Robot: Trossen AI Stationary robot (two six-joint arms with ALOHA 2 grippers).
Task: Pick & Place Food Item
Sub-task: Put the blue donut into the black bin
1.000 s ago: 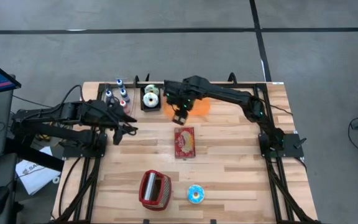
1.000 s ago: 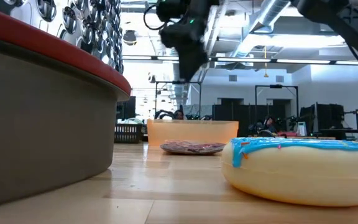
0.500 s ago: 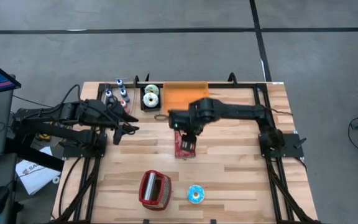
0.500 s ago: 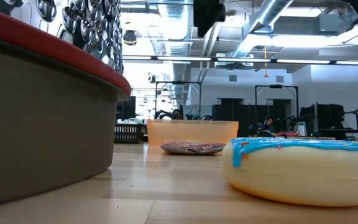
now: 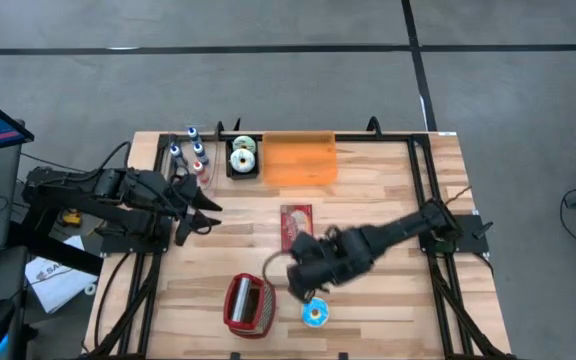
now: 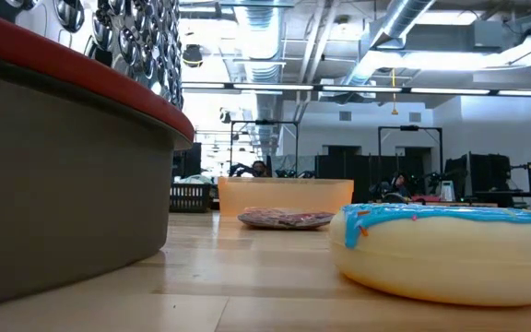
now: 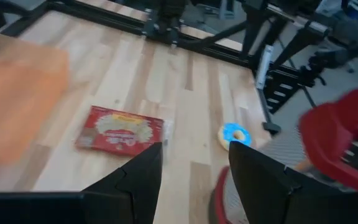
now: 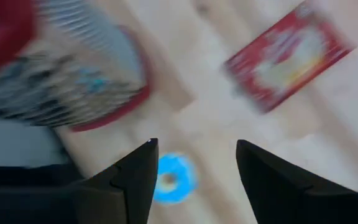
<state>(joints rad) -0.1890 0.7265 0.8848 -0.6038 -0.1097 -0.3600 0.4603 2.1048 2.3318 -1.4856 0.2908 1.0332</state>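
A donut with blue icing (image 5: 315, 313) lies flat near the table's front edge, close in the low view (image 6: 441, 251). A red snack packet (image 5: 296, 222) lies flat mid-table. My right gripper (image 5: 304, 284) hangs open above the table between the packet and the donut, pointing steeply down. In its wrist view the donut (image 8: 173, 178) shows below, between the spread fingers of that gripper (image 8: 194, 174), untouched. My left gripper (image 5: 198, 214) stands open over the table's left part with nothing between its fingers (image 7: 194, 180).
A red-rimmed metal box grater stands left of the donut at the front. At the far edge are an orange bin (image 5: 298, 160), a black tray with donuts (image 5: 243, 157) and small bottles (image 5: 188, 150). Bare wood lies right of the packet.
My right gripper has swept from the orange bin at the far edge toward the near edge, passing over the red packet, and now hangs by the donut and grater; its wrist has rolled. My left gripper has swung slightly toward the near edge. No object has moved.
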